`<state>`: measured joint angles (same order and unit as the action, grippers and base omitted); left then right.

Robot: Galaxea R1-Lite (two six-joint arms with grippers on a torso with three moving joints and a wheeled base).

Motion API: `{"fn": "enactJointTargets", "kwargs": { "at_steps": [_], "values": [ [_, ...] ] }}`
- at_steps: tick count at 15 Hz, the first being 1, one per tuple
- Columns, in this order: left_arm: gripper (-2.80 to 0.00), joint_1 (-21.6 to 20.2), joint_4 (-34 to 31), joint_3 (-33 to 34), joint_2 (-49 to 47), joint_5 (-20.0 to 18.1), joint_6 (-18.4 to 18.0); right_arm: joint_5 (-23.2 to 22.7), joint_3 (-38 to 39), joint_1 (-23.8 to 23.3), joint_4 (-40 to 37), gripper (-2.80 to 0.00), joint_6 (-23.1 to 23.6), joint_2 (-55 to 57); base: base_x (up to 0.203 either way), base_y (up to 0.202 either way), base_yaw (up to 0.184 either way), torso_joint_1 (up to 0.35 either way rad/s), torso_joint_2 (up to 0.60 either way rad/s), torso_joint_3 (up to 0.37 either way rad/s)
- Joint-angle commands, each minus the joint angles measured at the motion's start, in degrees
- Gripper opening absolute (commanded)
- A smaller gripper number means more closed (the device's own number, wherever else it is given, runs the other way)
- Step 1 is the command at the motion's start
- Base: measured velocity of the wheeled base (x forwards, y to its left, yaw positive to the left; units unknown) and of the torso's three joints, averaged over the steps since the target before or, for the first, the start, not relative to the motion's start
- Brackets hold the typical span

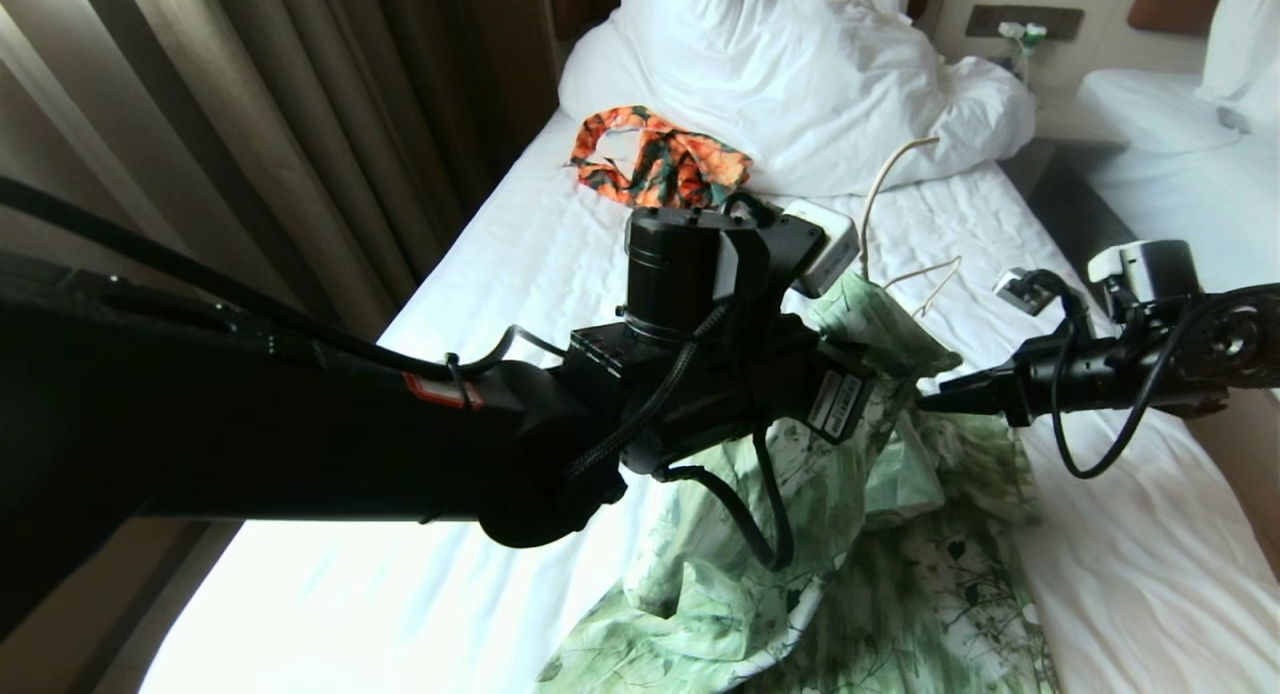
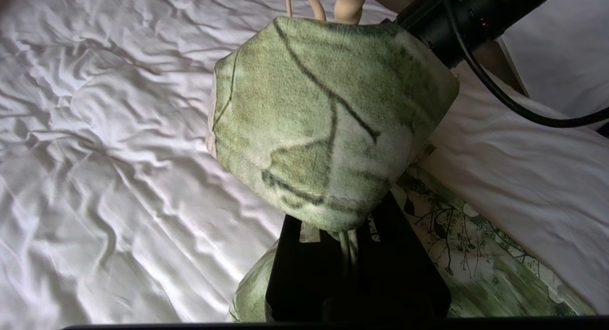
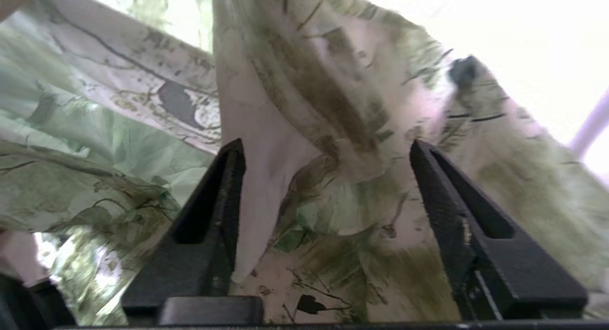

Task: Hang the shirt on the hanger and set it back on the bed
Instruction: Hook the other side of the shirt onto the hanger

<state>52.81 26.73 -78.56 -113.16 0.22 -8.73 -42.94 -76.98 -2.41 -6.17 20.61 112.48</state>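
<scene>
- Single bed [image 1: 560, 264] with wrinkled white sheets and white pillows [image 1: 790, 74].
- Light green floral short-sleeved shirt [image 1: 850, 534], draped mid-bed, its upper fabric bunched and raised.
- Left gripper [image 2: 328, 225], clamped on a fold of the shirt.
- Right gripper [image 3: 328, 187], fingers spread wide at the cloth, gripping nothing.
- Thin cream-white wire hanger [image 1: 880, 189], hook rising above the bunched fabric.
- Orange-and-dark-green garment [image 1: 660, 164] beside the pillows.

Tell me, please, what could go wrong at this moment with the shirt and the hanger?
1. The right pincer stands open among loose shirt folds; closing here may pinch the wrong layer.
2. The left pincer holds a bunched part; most of the fabric droops, so it may slip.
3. The hanger is only partly covered.
</scene>
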Motion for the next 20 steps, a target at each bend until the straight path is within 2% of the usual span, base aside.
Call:
{"fn": "enactJointTargets", "kwargs": {
  "at_steps": [1,6,11,16,17,20],
  "values": [
    [-2.8,0.01,0.07,-0.27,-0.18,0.04,-0.15,-0.84,0.07,0.49,0.03,0.0,0.13,1.97,0.0,0.0,0.0,0.0,0.0,0.0],
    [-2.8,-0.05,-1.73,-1.07,0.04,0.04,-0.06,-2.23,0.43,0.83,3.25,0.0,-0.65,4.31,0.0,0.0,0.0,0.0,0.0,0.0],
    [-2.8,0.01,-1.77,-1.07,0.13,0.04,-0.06,-6.39,0.61,1.73,4.94,0.0,-5.15,4.96,0.0,0.0,0.0,0.0,0.0,0.0],
    [-2.8,0.1,-1.6,-0.9,-0.04,-0.04,-0.06,-6.63,0.61,1.8,5.03,0.0,-5.23,4.94,0.0,0.0,0.0,0.0,0.0,0.0],
    [-2.8,0.01,-1.68,-0.81,-0.03,0.03,-0.06,-6.82,0.61,1.8,5.14,-2.8,-5.76,4.94,0.0,0.0,0.0,0.0,0.0,0.0],
    [-2.8,0.01,-1.77,-0.9,0.06,0.04,-0.06,-8.56,0.64,1.89,7.44,-2.8,-9.39,4.99,0.0,0.0,0.0,0.0,0.0,0.0]
  ]
}}
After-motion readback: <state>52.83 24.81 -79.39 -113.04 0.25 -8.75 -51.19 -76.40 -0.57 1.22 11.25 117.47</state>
